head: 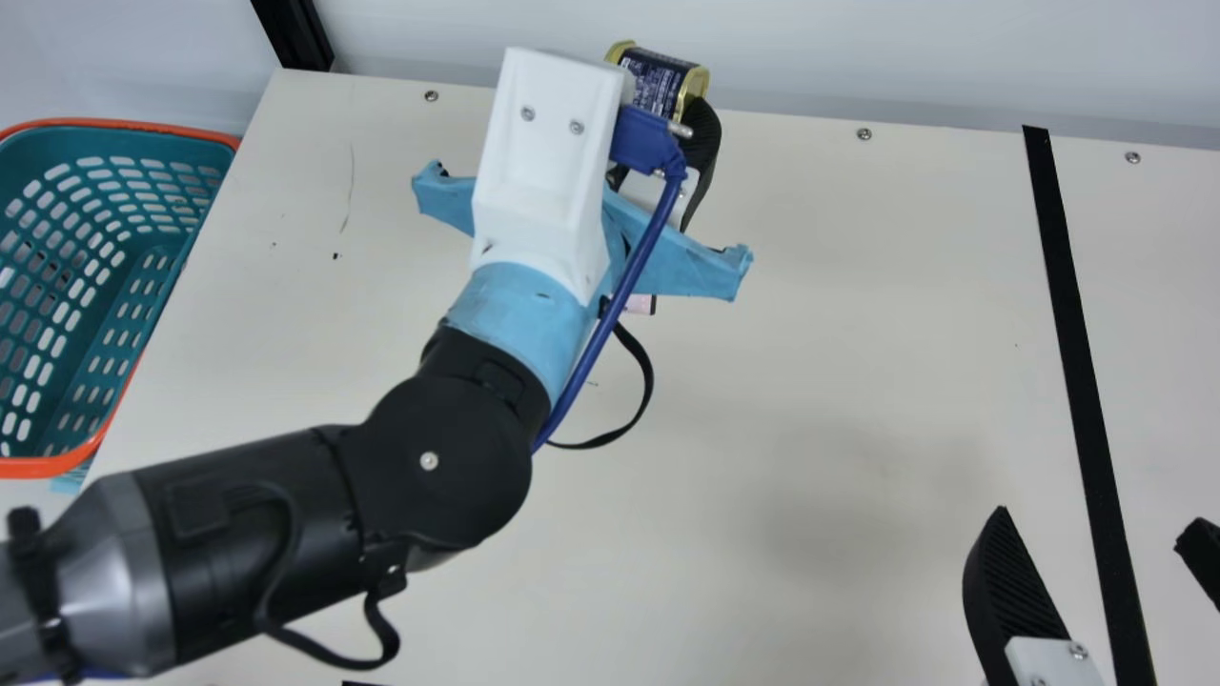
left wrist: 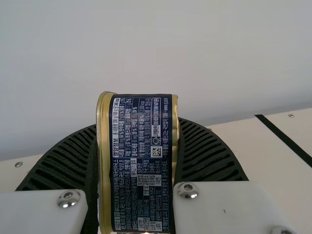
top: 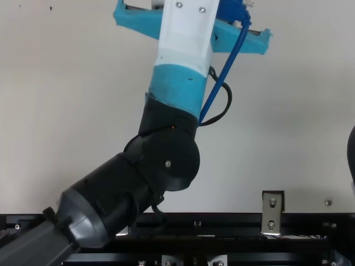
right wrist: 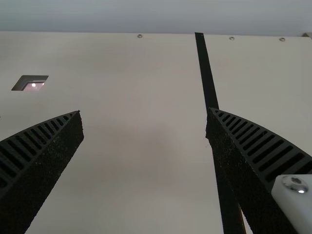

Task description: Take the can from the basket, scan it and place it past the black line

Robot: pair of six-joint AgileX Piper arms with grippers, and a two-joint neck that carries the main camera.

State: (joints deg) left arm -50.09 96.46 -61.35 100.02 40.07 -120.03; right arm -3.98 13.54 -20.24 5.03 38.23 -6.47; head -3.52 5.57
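Pinching gold-rimmed metal can: ribbed left end effector; right end effector spread wide, empty.

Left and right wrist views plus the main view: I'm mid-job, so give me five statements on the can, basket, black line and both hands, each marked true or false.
1. The left hand has the can between its fingers. True.
2. The basket is teal with an orange rim. True.
3. The can is lying inside the basket. False: it is in the left hand, near the table's far edge in the main view.
4. The can is already past the black line. False: it is on the basket's side of the line.
5. The right hand is clamped shut. False: its two fingers stand apart with nothing gripped.
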